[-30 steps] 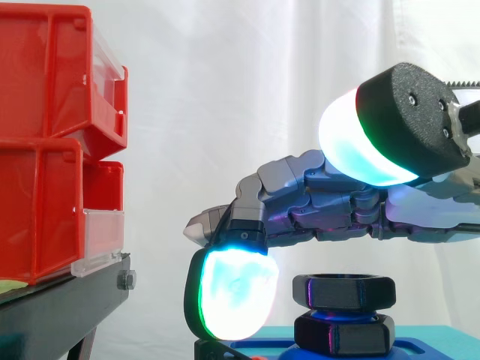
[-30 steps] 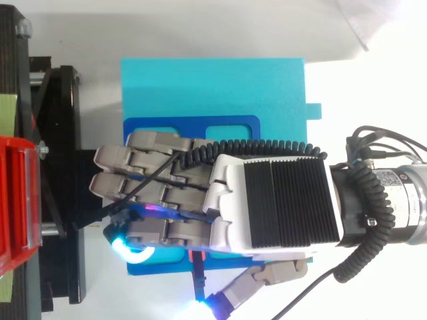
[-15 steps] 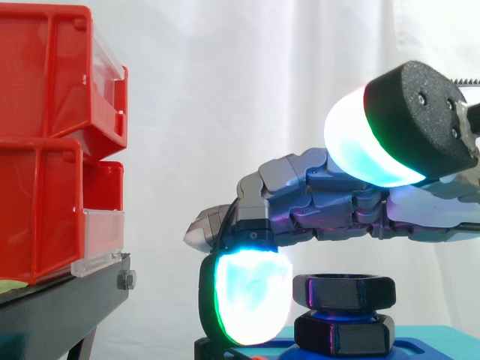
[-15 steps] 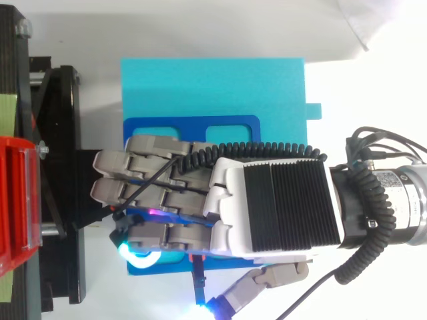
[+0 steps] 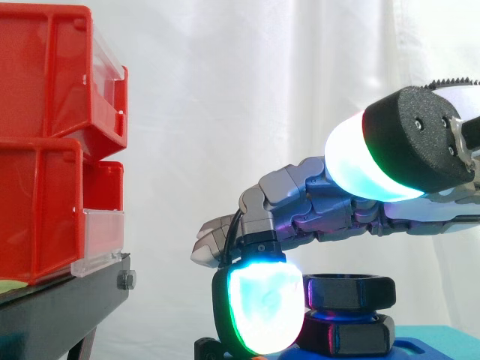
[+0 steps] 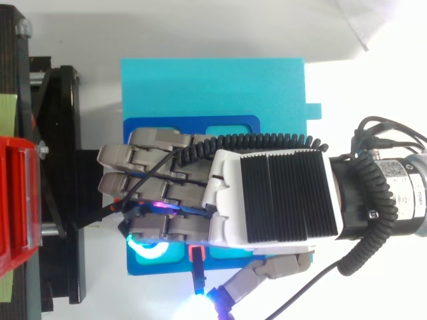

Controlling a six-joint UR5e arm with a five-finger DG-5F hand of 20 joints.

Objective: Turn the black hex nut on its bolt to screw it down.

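The black hex nut [image 5: 351, 291] sits on its bolt above a second black hex piece [image 5: 354, 334], on a dark blue plate [image 6: 233, 123] set on a cyan block [image 6: 213, 87]. My hand [image 6: 273, 200] reaches in from the right and lies palm down over the nut, hiding it in the top view. In the side view its fingers are curled. One glowing fingertip [image 5: 264, 306] hangs down at the nut's left side and overlaps its edge. The thumb [image 5: 375, 157] is raised well above and clear of the nut.
Stacked red bins [image 5: 45, 142] stand on a black stand [image 5: 60, 307] to the left, a short gap from my fingertips. The white curtain hangs behind. The cyan block's far half [image 6: 213, 80] is bare.
The hand has shifted slightly right and lower. The glowing fingertip moved from left of the nut to against its left edge. The nut shows no clear turn.
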